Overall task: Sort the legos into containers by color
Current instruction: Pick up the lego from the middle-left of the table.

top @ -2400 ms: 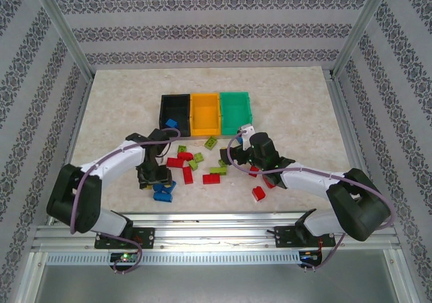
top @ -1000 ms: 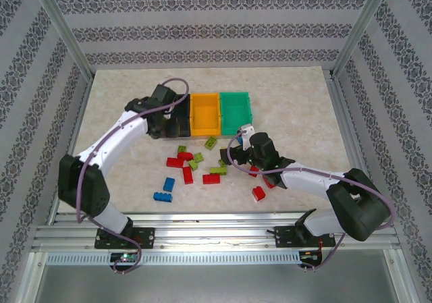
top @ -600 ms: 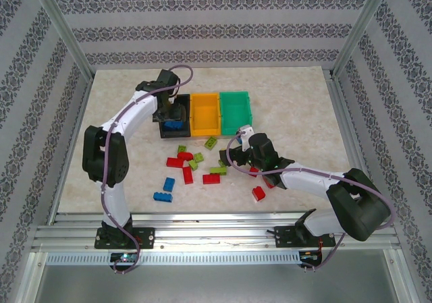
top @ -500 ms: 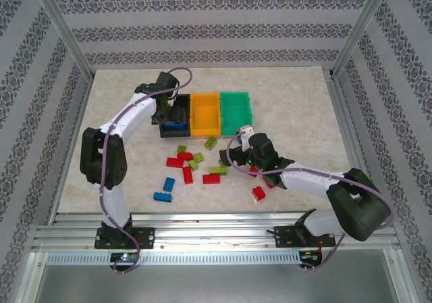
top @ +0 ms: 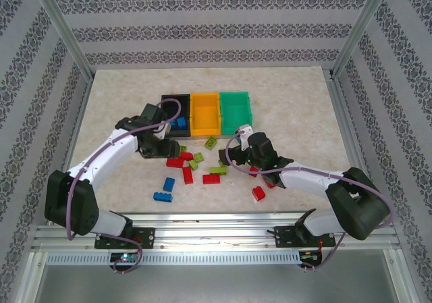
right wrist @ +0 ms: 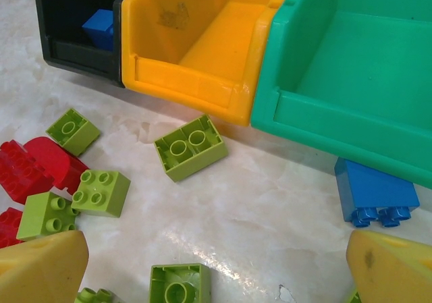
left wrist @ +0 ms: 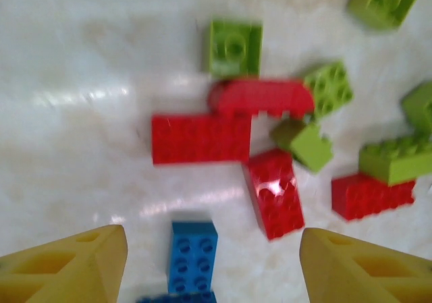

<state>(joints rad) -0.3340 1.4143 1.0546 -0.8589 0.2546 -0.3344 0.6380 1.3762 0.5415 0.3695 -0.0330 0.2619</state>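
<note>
The left end effector hangs released over the loose legos in the middle of the surface. Its yellow fingers are spread wide and grip nothing. Down its wrist view a blue brick lies on the surface in the gap between them, on the side toward the near edge. The brick's long axis runs across the line joining the fingers, so I'd judge they could close on its narrow sides with little turning. The left arm is plainly the nearer one to it, and the black bin stands on that arm's side as well. The right end effector is also released and empty, low over the surface just short of the bins. A second blue brick lies by the near wall of the green bin, just beside its right finger. The three bins stand pressed together in a row toward the far edge. The black bin holds blue bricks, while the orange-yellow bin and the green bin look empty. Red bricks and lime bricks lie unsorted.
</note>
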